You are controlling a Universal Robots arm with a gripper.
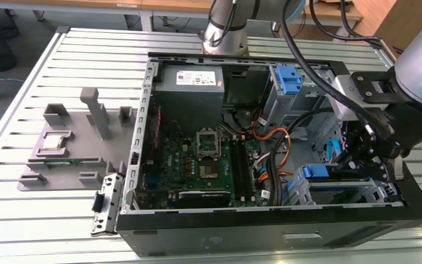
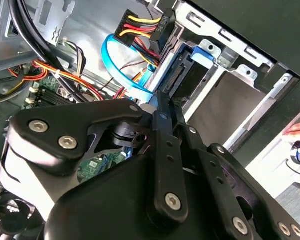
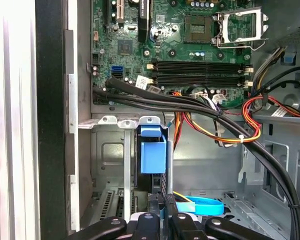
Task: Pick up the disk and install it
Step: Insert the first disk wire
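Observation:
The disk (image 1: 327, 175) sits edge-up in the metal drive cage (image 1: 378, 193) at the exterior view's right front corner of the open computer case, its blue carrier frame showing. My gripper (image 1: 362, 160) reaches down into the case right over it. In the first wrist view the blue carrier tab of the disk (image 3: 152, 152) lies just beyond my gripper (image 3: 161, 202), whose fingers stand close together on the disk's dark near end. The second wrist view shows the disk (image 2: 182, 70) edge-on in the cage slot (image 2: 240, 72), with my gripper (image 2: 159, 102) at its connector end.
The motherboard (image 1: 204, 159) covers part of the case floor. A grey power-supply box (image 1: 189, 80) and a bare blue bracket (image 1: 289, 80) sit at the back. Black, orange and red cables (image 3: 215, 120) and a blue flat cable (image 2: 115, 65) run close beside the cage. A grey fixture (image 1: 72, 137) stands on the table.

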